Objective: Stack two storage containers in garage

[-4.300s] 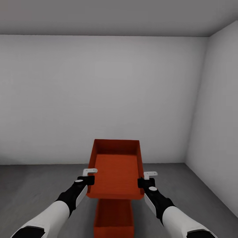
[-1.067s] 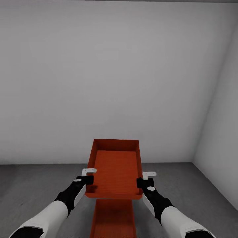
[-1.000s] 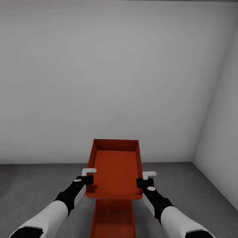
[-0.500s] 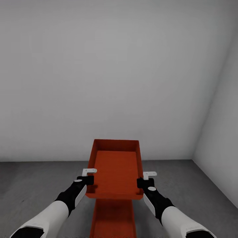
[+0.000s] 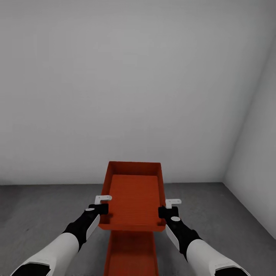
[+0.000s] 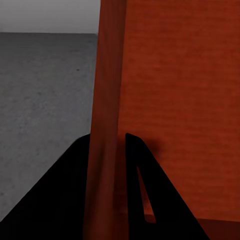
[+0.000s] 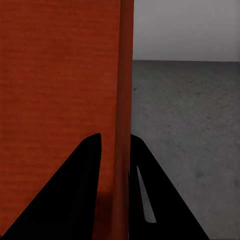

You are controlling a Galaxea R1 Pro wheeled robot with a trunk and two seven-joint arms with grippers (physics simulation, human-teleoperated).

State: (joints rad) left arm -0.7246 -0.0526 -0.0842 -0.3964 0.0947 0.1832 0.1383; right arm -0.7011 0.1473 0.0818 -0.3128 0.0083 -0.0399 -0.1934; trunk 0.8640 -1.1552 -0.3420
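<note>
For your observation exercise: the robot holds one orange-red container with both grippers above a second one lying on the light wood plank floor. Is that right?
Not quite. The floor is dark grey concrete, as the head view shows. Otherwise right: left gripper and right gripper clamp the held container above the lower container.

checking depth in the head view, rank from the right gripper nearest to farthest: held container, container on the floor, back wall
1. The held container: its right wall is clamped in the right gripper.
2. The lower container: on the floor, beneath the held one.
3. The back wall: far ahead, beyond both containers.

Flat, even, soft light; faint shadows; wrist views slightly blurred.
</note>
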